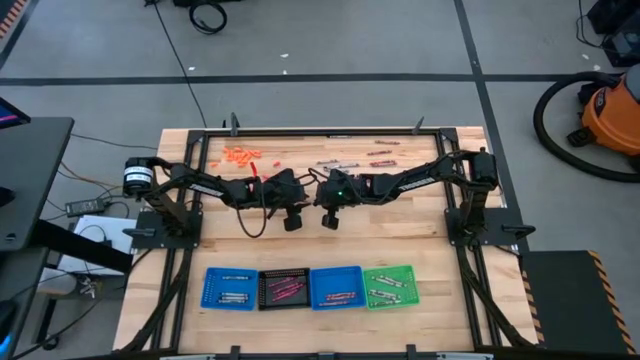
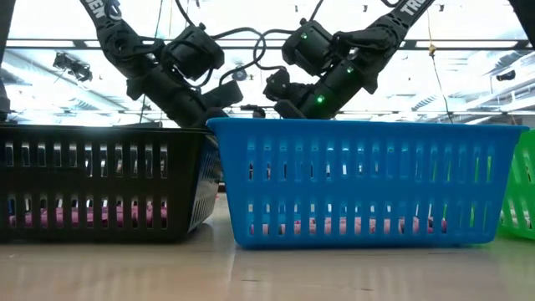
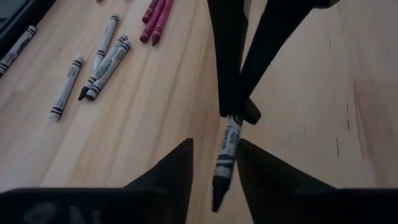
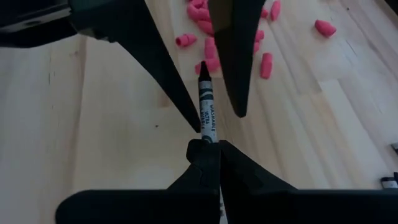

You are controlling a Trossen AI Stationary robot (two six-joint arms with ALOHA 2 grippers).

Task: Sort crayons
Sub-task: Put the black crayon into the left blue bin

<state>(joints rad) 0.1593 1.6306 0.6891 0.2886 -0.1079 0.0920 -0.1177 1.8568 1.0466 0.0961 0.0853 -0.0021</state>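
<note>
Both grippers meet above the middle of the table. My right gripper (image 4: 208, 144) (image 1: 322, 190) is shut on a grey crayon (image 4: 207, 106) with black bands and a dark tip. The crayon sticks out past its fingertips toward my left gripper (image 3: 216, 144) (image 1: 303, 188). My left gripper is open, with one finger on either side of the crayon's (image 3: 226, 152) tip half. The gap between those fingers is wider than the crayon. My right gripper pinches the crayon's blunt end (image 4: 210, 133) between its two fingertips, with the fingers along the crayon's line. The crayon is lifted clear of the table. It slants on beyond the fingers with its dark tip (image 3: 217, 196) toward my left gripper.
Loose grey crayons (image 3: 99, 68) and maroon ones (image 3: 154, 18) lie on the far part of the table. Short pink pieces (image 4: 211, 50) lie at the far left. A blue (image 1: 230, 288), a black (image 1: 284, 288), a second blue (image 1: 335, 287) and a green tray (image 1: 390, 285) stand along the near edge.
</note>
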